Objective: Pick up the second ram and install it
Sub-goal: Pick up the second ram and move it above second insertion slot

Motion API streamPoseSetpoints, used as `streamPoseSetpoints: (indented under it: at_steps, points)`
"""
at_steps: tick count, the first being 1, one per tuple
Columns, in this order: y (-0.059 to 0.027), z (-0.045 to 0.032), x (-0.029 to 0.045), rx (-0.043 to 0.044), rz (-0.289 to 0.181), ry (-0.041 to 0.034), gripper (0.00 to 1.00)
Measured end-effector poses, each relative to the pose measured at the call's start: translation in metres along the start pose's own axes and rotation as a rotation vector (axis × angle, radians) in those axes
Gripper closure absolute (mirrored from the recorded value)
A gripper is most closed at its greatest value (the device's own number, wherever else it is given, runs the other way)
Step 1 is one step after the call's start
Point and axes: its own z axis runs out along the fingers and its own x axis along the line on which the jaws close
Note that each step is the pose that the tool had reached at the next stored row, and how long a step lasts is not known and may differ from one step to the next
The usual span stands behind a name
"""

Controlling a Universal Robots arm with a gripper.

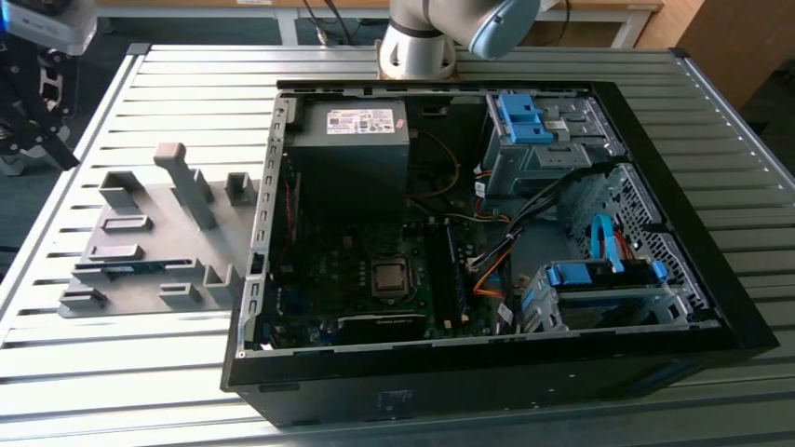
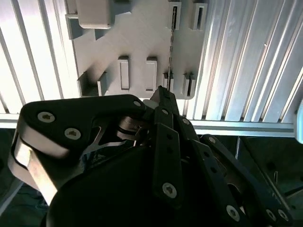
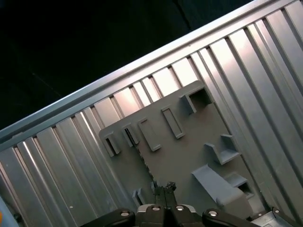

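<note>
Arm [image 1: 418,39] aloft, jaws together.

A counter [image 1: 137,372] of ribbed, silvery metal slats catches bright light in pale streaks, with dark bluish floor [image 1: 19,209] showing past its edge on the exterior view's left, and beyond its far side stand the pale legs of a table [image 1: 287,28] and a brown wooden cabinet [image 1: 746,42].
</note>
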Motion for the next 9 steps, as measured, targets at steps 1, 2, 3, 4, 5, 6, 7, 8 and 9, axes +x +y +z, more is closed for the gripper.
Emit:
streamPoseSetpoints:
  at_steps: [1, 2, 3, 4, 5, 6, 7, 8, 9]
  points:
    - [0.0, 0.0, 0.0, -0.0002, -0.014, 0.0001, 0.89]
    - [0.0, 0.0001, 0.0, -0.0004, -0.029, 0.0002, 0.89]
    - [0.0, 0.0002, 0.0, -0.0006, -0.042, 0.0002, 0.89]
    - [0.0, 0.0004, 0.0, -0.0008, -0.057, 0.0003, 0.89]
    - [0.0, 0.0005, 0.0, -0.0009, -0.072, 0.0003, 0.89]
    - [0.0, 0.0007, 0.0, -0.0011, -0.088, 0.0004, 0.89]
    - [0.0, 0.0009, 0.0, -0.0014, -0.104, 0.0006, 0.89]
    - [0.0, 0.0012, 0.0, -0.0015, -0.119, 0.0006, 0.89]
    - [0.0001, 0.0014, 0.0001, -0.0017, -0.133, 0.0007, 0.89]
